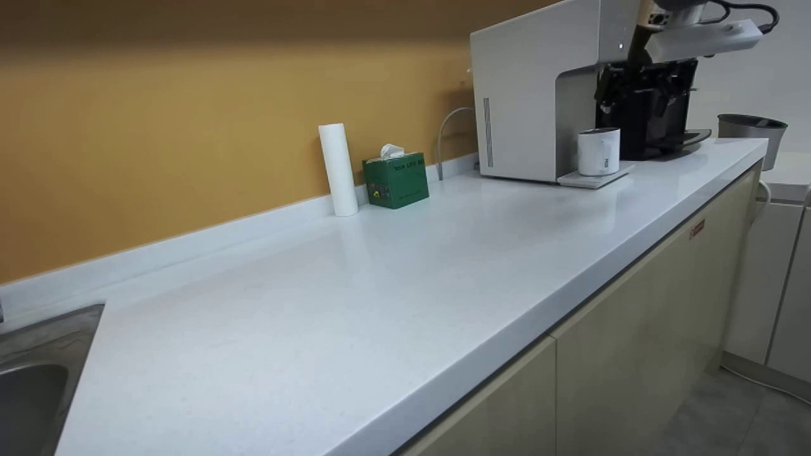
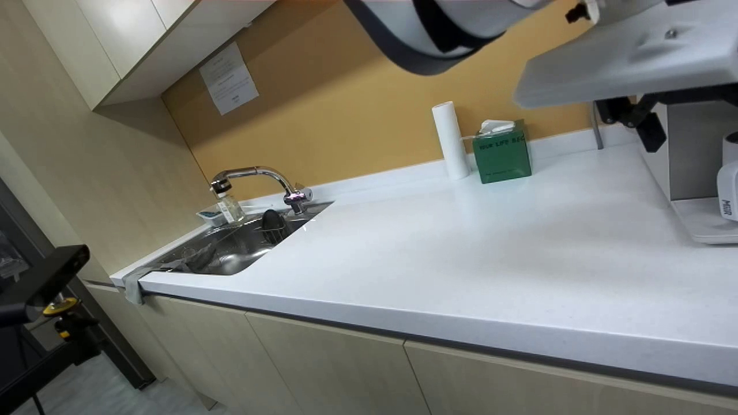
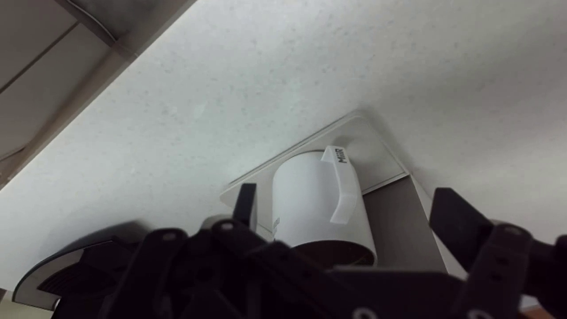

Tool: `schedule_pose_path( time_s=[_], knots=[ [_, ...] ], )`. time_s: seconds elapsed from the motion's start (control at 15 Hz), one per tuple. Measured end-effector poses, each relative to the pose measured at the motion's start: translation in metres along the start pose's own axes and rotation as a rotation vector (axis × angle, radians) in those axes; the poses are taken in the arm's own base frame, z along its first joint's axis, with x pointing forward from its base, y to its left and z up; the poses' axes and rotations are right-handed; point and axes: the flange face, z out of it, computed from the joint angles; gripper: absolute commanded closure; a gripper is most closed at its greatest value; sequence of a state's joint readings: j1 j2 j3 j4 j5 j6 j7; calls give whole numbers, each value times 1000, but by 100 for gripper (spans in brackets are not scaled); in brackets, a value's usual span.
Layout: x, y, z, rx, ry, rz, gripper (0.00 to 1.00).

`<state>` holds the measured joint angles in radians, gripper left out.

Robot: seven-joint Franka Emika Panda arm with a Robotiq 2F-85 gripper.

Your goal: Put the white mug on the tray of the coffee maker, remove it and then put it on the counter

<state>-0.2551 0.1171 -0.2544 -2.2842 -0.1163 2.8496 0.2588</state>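
1. Mug, white: upright on tray; handle toward two o'clock, wrist view.
2. Handling: probably light, rigid, slippery; best grasped across the body, clear of handle.
3. Gripper: spread wide, holding nothing.

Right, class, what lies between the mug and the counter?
The tray of the coffee maker; all three views show the mug standing on it.

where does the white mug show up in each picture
In an exterior view: white mug at upper right.
In an exterior view: white mug at the right edge, cut off.
In the wrist view: white mug just below and right of centre.
Landmark in all three: the tray beneath it.
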Motion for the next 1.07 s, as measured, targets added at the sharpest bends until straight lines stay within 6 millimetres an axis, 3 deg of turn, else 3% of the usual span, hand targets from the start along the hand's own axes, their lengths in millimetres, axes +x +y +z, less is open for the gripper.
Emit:
schedule_pose_path(
  time_s=[0.47, 0.87, 0.93, 1.0, 1.07],
  knots=[
    [-3, -7, 37, -2, 77, 39, 0],
    [2, -12, 51, -32, 143, 45, 0],
    [3, -13, 52, -38, 150, 46, 5],
    [4, -14, 53, -45, 155, 46, 27],
    [5, -15, 54, -53, 159, 44, 29]
  ],
)
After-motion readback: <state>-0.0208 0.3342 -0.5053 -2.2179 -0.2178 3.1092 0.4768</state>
